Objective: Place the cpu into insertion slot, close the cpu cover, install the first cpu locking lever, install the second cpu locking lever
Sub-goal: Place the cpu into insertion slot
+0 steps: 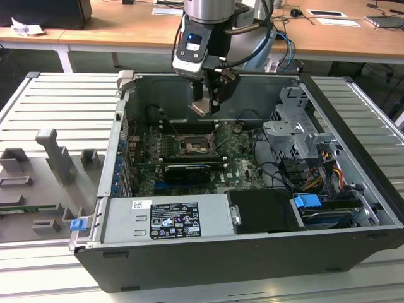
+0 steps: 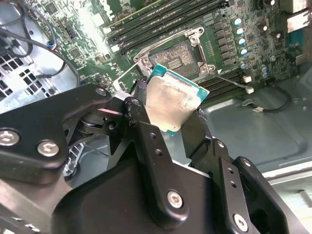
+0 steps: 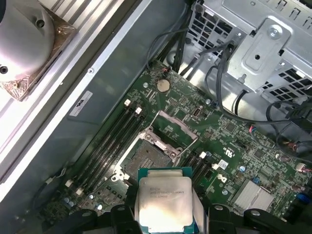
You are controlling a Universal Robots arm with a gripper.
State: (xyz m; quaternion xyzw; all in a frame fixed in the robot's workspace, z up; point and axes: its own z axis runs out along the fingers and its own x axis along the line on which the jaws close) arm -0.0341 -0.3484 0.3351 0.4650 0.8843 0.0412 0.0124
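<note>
Wooden desks run behind the ribbed grey table where your open computer case lies. Over its motherboard the gripper hangs with its fingers set wide on the cpu, pinching it by two opposite edges (both wrist views show you the pale metal top). You find the insertion slot bare at about six o'clock from the chip in the exterior view, apart from it, and the cpu cover stands tilted up at the slot's edge.
</note>
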